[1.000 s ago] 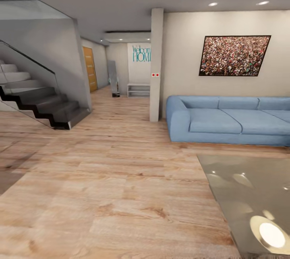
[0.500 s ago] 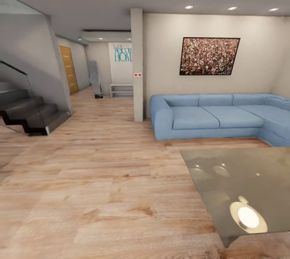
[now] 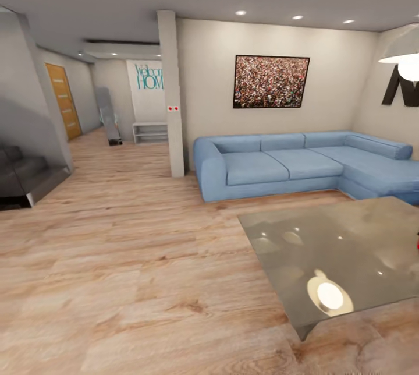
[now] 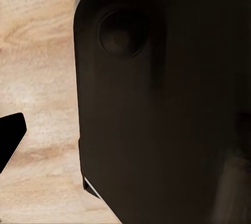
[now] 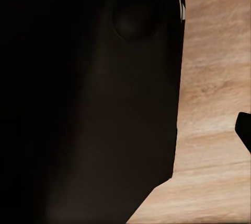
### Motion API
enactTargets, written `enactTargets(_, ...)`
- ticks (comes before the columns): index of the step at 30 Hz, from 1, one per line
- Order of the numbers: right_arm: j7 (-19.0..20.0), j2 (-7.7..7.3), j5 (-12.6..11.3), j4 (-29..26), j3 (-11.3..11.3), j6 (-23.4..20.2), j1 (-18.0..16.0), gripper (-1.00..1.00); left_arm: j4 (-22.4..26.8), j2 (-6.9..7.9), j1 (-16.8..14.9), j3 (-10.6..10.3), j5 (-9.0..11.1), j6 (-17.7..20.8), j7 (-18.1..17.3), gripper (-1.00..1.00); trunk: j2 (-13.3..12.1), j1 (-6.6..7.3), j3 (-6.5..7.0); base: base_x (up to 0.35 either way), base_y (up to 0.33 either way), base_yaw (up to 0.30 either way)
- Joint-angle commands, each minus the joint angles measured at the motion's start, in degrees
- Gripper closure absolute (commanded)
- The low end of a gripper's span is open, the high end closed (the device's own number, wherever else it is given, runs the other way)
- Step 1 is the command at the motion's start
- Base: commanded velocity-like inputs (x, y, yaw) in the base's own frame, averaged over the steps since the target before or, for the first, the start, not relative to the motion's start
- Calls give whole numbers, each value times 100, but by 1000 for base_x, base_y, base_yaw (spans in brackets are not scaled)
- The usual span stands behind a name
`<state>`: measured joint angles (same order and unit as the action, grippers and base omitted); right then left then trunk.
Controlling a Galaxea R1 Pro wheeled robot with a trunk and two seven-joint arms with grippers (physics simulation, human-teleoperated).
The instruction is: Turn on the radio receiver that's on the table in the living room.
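Light wood plank flooring (image 3: 116, 258) covers the near ground in the head view, and the same planks show in both wrist views beside a large dark body panel (image 4: 167, 104) (apparently the robot's own base or trunk, though that is a judgement).

Nearest the camera stands the table (image 3: 326, 247), its glossy grey top reflecting ceiling lights. At the extreme right edge of that view, over the table top, sits a small red fragment (image 3: 417, 240). It is too small to identify with certainty, but it is probably the radio receiver, cut off by the frame.

Beyond the table runs the blue L-shaped sofa (image 3: 291, 165), then the white pillar (image 3: 171, 92) and the wall carrying the framed crowd picture (image 3: 270, 81). A pendant lamp (image 3: 404, 60) enters at upper right. The hallway lies farthest off, to the left; the staircase, at the left edge, is nearer.

Change noted: over the last second the whole head view has swung rightward. The staircase has slid towards the left edge, more of the table and sofa has come into frame, and the lamp and red fragment are new. This is camera motion, not movement of the furniture. It suggests the robot is turning towards the table, so the approach is under way and the switch remains untouched.

Fingers: a dark tip (image 4: 10, 140) shows at the edge of each wrist view, but whether either gripper is spread or closed cannot be told.
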<state>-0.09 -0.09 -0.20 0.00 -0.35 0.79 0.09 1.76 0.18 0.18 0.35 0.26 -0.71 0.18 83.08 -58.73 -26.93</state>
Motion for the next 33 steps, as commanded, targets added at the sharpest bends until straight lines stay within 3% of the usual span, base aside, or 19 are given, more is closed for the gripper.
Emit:
enactTargets(1,0,0,0,0,0,0,0,-100,0,0,0,0,0,0,0,-100,0,0,0,0,0,-280)
enactTargets(33,0,0,2,0,7,0,0,-100,0,0,0,-2,0,1,0,-100,0,0,0,0,0,-280)
